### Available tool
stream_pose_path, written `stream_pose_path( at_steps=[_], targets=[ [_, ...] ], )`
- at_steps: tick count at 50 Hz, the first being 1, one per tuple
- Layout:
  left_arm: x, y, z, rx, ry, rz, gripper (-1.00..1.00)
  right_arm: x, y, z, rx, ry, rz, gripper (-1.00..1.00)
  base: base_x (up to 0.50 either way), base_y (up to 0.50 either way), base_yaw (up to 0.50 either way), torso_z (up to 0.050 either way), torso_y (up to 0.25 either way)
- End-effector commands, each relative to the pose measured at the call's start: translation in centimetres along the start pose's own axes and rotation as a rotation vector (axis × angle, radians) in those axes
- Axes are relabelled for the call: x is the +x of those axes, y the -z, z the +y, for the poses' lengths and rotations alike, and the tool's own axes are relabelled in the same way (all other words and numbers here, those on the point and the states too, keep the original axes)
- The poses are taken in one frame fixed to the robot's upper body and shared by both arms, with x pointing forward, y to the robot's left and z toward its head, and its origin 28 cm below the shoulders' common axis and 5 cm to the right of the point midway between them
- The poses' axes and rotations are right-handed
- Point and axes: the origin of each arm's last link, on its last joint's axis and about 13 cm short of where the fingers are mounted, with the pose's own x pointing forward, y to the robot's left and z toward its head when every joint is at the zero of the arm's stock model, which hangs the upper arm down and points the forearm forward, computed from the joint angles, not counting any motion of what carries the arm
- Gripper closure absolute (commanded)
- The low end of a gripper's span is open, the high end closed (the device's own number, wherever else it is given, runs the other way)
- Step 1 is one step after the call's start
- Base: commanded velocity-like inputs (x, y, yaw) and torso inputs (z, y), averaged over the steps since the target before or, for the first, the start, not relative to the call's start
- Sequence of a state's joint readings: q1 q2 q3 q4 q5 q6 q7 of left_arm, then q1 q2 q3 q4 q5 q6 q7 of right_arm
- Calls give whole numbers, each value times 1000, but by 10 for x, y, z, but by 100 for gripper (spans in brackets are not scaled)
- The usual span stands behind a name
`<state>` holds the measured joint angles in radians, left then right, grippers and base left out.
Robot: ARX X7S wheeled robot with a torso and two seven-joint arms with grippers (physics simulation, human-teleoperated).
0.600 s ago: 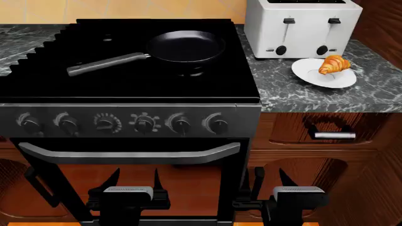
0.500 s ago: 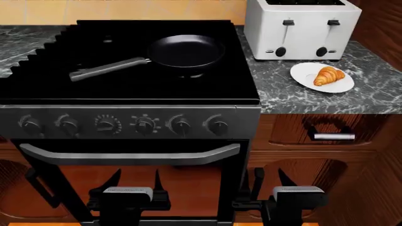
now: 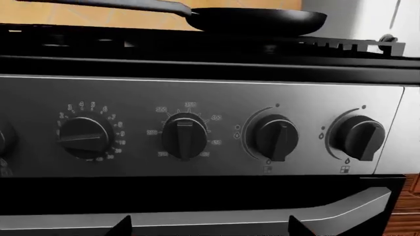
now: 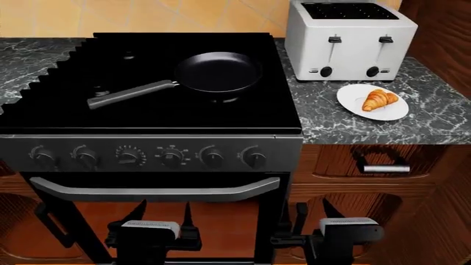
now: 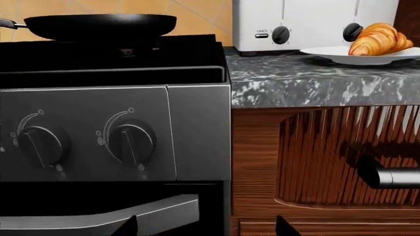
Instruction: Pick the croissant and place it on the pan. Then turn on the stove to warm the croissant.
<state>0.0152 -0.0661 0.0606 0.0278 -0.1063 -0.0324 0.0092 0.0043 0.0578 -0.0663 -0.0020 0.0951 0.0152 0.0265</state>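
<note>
Zero steps done so far, as far as I can tell. The croissant (image 4: 380, 100) sits on the little white plate (image 4: 353, 105) on the marble counter (image 4: 434, 118), just in front of the toaster (image 4: 351, 38) and off to the right of the stove (image 4: 147, 118). The pan (image 4: 218, 72) is on the cooktop with nothing in it, handle pointing away toward the left.

Both arms hang low in front of the oven door and the cabinet beside it, well below the counter. The left gripper (image 4: 160, 214) has its fingers spread apart with nothing between them, and the right gripper (image 4: 312, 212) looks the same, parted and empty. From the right wrist camera you can see the croissant up on the plate edge (so that arm is at least facing the right way).

The knobs (image 3: 184, 136) all look untouched, though I can't really read their positions well enough to swear the burner is off.

So everything is left: reach up with the right arm most likely, grab the pastry, carry it over to the pan, drop it in, then turn the knob that feeds the burner under it. Which knob that is, I can't say from here.
</note>
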Motion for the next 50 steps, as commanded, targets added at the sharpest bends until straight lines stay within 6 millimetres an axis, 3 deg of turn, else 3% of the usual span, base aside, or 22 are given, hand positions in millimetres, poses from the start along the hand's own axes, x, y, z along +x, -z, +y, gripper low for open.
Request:
stream_pose_path(
  at_steps=[1,10,15,50],
  targets=[
    [0,0,0,-1,3,6,-100,0,0,0,17,-3,7,-100,0,0,0,50,0],
    [4,2,2,6,-60,35,-100,-1,1,0,44,1,23,-100,0,-8,0,44,0],
    [9,3,5,-42,-125,132,-100,-1,1,1,62,1,27,-100,0,-500,0,0,0],
    [9,7,1,46,-124,134,-100,11,-2,13,46,-11,52,-100,0,-500,0,0,0]
  ],
)
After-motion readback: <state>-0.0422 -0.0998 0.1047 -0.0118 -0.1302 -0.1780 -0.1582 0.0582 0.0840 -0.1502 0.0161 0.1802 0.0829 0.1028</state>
